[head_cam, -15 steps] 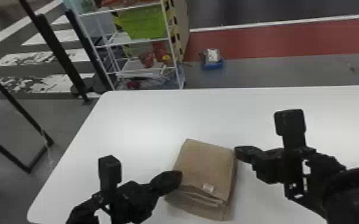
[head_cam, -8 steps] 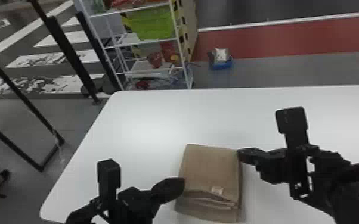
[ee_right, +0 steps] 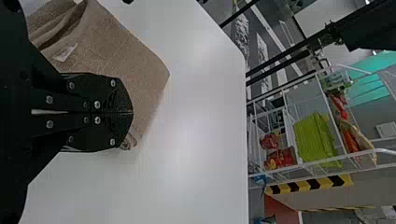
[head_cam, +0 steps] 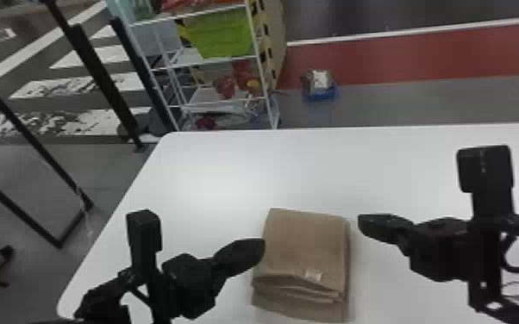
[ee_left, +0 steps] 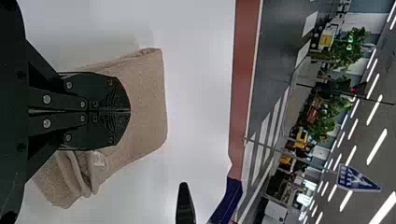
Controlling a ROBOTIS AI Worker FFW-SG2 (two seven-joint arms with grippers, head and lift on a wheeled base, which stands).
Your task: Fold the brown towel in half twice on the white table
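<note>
Head view: brown towel [head_cam: 308, 245] lay as a compact, layered rectangle on the white table [head_cam: 228, 172], between the two grippers. Judged both folds probably made, with squaring or withdrawal the likely business in hand. Left gripper [head_cam: 261, 246]: fingers together, tip at the towel's left edge; whether it touched, couldn't tell. Right gripper [head_cam: 361, 222]: just off the right edge, a strip of table between. Near edge untidy: lower layers jutted past the top one, under a small pale label [head_cam: 314, 275]. Main worry there: a tug on the loose upper layers could widen that step or partly undo the last fold.

Left wrist view: fingers pressed flat together, no cloth between them, towel beyond and below. If the tip were low enough to touch, an inward sweep might shove or skew the whole stack, and opening there might snag a layer.

Right wrist view: that pair also met, nothing held. A small roll of cloth showed by the fingertips, at the towel's edge. Pushing inward too hard could ruck that edge; one-sided pressure could turn the towel on the smooth top.
</note>
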